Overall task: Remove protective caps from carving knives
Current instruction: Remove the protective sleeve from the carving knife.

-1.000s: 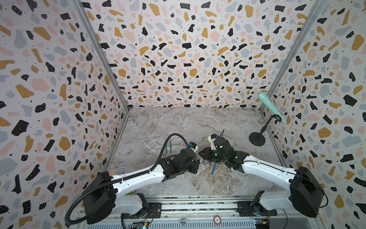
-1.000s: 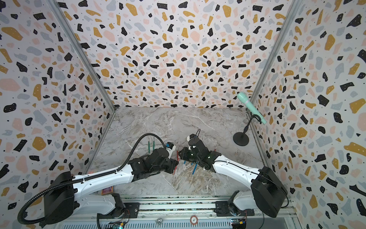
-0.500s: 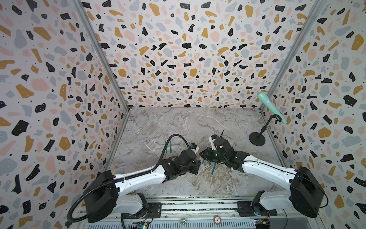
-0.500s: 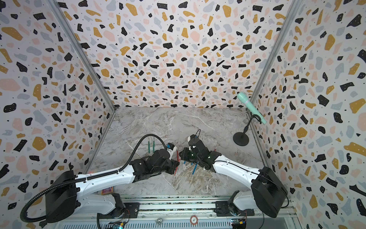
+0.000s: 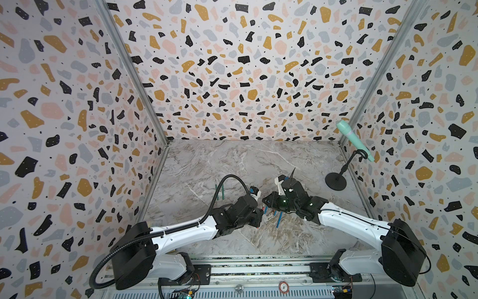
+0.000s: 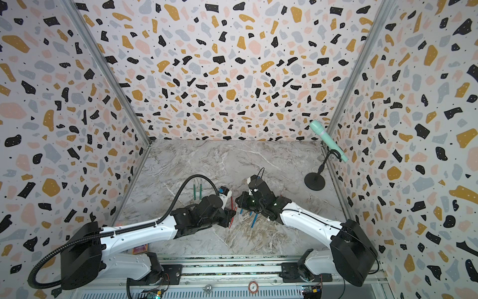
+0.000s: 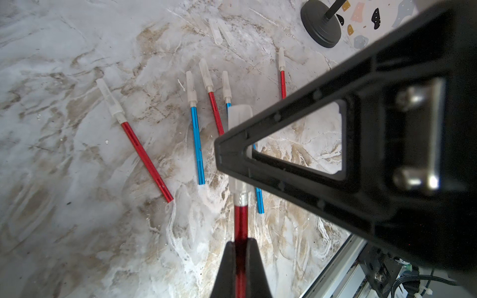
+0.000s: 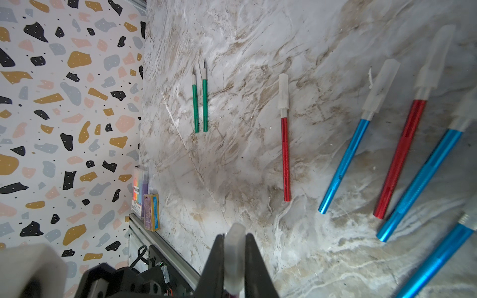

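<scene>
The red knife (image 7: 240, 227) being worked on hangs above the near middle of the bench (image 7: 77, 206). Its shaft is clamped in the left tool (image 7: 240, 247) and its translucent cap (image 7: 239, 116) is pinched flat in the right tool (image 8: 234, 237), so both tools are closed tight on what they hold. The cap looks seated on the collar, not yet off. The likeliest trouble, as I judge it, is slip. The shaft is slim, glossy metal and could slide through the left tool's grip instead of parting from the cap, or the soft cap could squeeze out of the right tool. A pull out of line with the shaft could wedge the cap or bend the fine blade inside. If the cap lets go all at once, either arm may jerk and knock askew the capped knives (image 7: 197, 144), red and blue, fanned on the bench beneath and just beside the tools. Farther left, two green knives (image 8: 200, 103) lie bare-bladed side by side. Two loose caps (image 7: 219, 32) lie toward the far right, and a dropped cap could roll among them.
</scene>
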{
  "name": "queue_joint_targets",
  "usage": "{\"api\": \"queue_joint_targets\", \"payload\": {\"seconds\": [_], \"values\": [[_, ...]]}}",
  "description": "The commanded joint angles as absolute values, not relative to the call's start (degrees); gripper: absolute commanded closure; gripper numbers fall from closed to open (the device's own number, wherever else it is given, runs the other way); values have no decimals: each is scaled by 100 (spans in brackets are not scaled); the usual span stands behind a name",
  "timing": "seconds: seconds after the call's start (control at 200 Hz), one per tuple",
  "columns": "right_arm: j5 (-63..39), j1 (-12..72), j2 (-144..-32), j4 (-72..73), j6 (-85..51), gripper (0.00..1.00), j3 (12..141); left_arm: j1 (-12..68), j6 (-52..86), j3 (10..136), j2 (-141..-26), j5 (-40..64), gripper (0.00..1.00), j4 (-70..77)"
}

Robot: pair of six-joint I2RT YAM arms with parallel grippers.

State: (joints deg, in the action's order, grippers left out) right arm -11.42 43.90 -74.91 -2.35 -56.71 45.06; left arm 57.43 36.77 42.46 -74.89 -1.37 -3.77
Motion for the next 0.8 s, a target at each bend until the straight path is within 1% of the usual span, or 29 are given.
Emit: {"api": "queue_joint_targets", "payload": {"seconds": [0.0,0.796], "values": [[-976,4246,-7233,-30,-5612,100,4850,5844,3696,4175,-7554,0,100,-694],[-1110,3809,-7215,-296,-5411,100,5251,6023,3757,4228,-7692,79,100,-753]]}}
